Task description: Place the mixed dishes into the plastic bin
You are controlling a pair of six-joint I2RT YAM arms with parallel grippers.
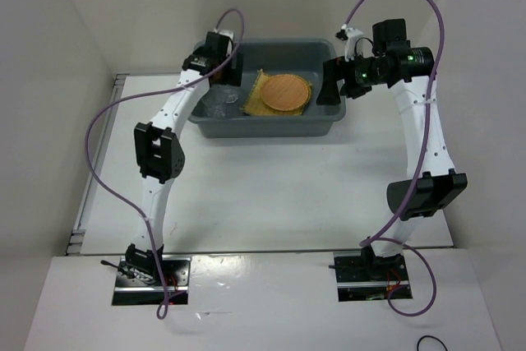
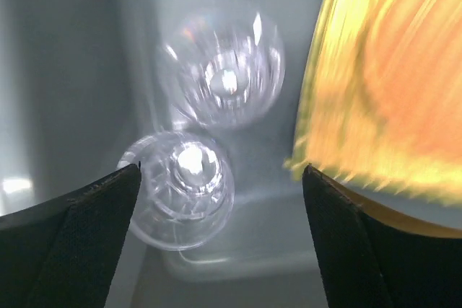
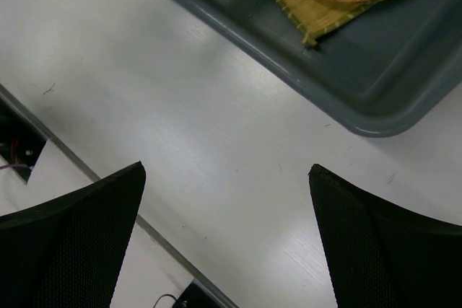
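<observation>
- Large dark grey plastic bin (image 1: 271,129) sits by the table's far edge. It holds a square yellow bamboo-slat tray (image 1: 256,98) with a round orange-brown plate (image 1: 286,92) on top, and two small clear plastic cups (image 2: 184,185) at its left end.
- Left end effector (image 2: 221,171): jaws wide, gripping nothing, cups straight below. Left arm is nearer.
- Right end effector (image 3: 227,167): wide, empty, over the table off the bin's right end.

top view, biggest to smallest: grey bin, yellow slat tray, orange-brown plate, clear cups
1. dark grey rectangular plastic bin
2. square yellow bamboo-slat tray
3. round orange-brown plate
4. two small clear plastic cups, which look alike
</observation>
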